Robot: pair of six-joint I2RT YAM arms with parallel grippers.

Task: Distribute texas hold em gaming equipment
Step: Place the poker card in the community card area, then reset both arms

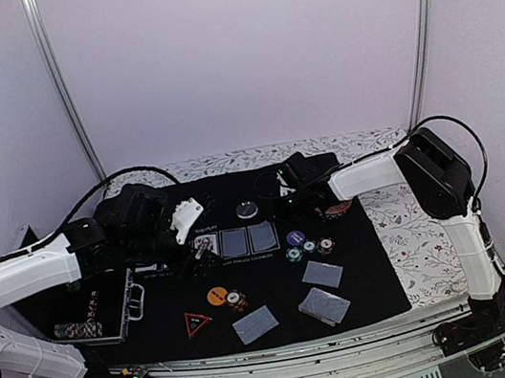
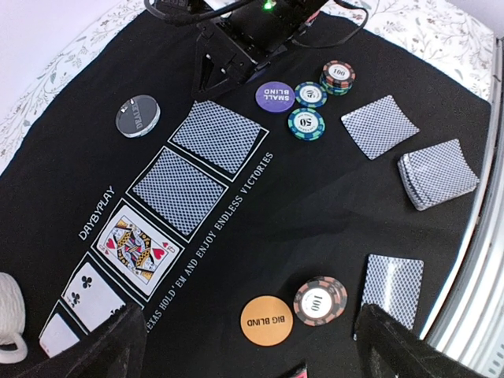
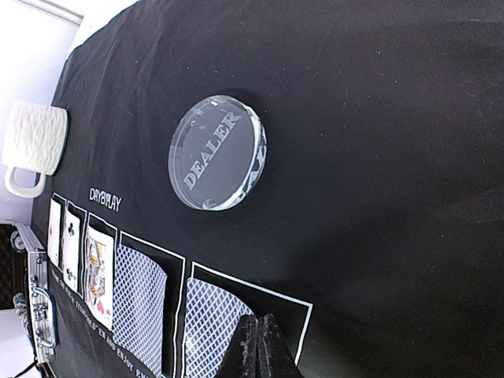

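— How do the right arm's jaws stand?
— They are pressed together and hold nothing. Their tip is low over a face-down playing card with a blue-grey patterned back [image 3: 206, 331], which lies in a white printed frame on the black cloth mat [image 3: 378, 236]. I cannot tell if they touch it.
— What is around them?
— Just beyond them the clear round disc marked DEALER [image 3: 218, 152] lies flat on the mat. To one side the row goes on with a second face-down card [image 3: 140, 303] and then a face-up king card [image 3: 98, 276].
— And the left arm's jaws?
— They are spread wide and empty, above the mat. Their black fingers [image 2: 398, 346] show in both lower corners of the left wrist view. Between them lies the orange round disc marked BIG BLIND [image 2: 266, 320], with a black-and-red striped poker chip [image 2: 320, 300] just beside it. A single face-down card [image 2: 392, 287] is near one finger.
— And farther out?
— There is a stack of face-down cards [image 2: 438, 173] and the purple round disc marked SMALL BLIND [image 2: 275, 97], with green striped chips [image 2: 306, 124] beside it. The red-edged black triangle marker [image 1: 196, 322] lies near the orange disc.
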